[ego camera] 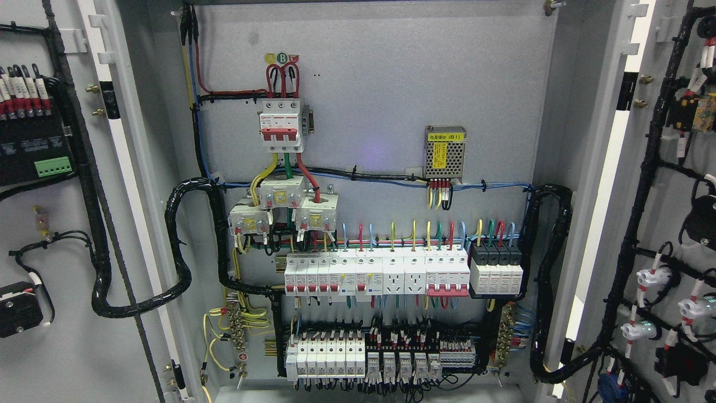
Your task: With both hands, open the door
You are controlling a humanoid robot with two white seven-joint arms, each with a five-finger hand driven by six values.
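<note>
Two doors swung wide: left door (pixel 67 224) at the cabinet's left edge, right door (pixel 660 196) at its right edge, inner faces wired. Back panel (pixel 380 73) exposed between them. One red three-pole breaker (pixel 279 126) upper left, three transformers (pixel 282 210) below, one mesh power supply (pixel 445 152) right of centre. Two breaker rows lower down. No robot hand visible; state unknowable.

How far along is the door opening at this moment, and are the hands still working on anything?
Done, by the look of it: the left door and the right door both stand swung wide, their inner wiring facing the camera, and the cabinet's back panel with the rows of circuit breakers is fully exposed. In hand: nothing, since neither robot hand is in view. Left: no step visibly remains.
</note>
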